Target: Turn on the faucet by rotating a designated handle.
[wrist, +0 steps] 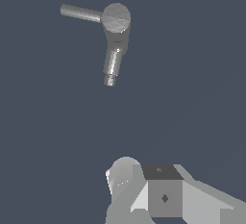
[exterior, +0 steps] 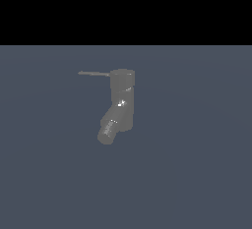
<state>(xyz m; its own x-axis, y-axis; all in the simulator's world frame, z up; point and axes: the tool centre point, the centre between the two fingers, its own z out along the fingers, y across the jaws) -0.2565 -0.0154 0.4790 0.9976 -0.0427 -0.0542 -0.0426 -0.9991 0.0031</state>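
The faucet (exterior: 122, 100) is a small dark grey upright cylinder standing on the flat blue-grey floor. Its short thick spout (exterior: 109, 130) angles down toward the front. The handle (exterior: 93, 73), a thin straight rod, sticks out level from the cap toward the exterior view's left. The wrist view looks down on the faucet's round cap (wrist: 116, 17), with the handle (wrist: 80, 12) and the spout (wrist: 112, 64) branching off it. Only pale grey blocky parts of my gripper (wrist: 144, 182) show at that picture's edge, well apart from the faucet. Its fingers are not distinct. The arm does not appear in the exterior view.
A plain blue-grey floor (exterior: 197, 174) surrounds the faucet. Above it the exterior view is black.
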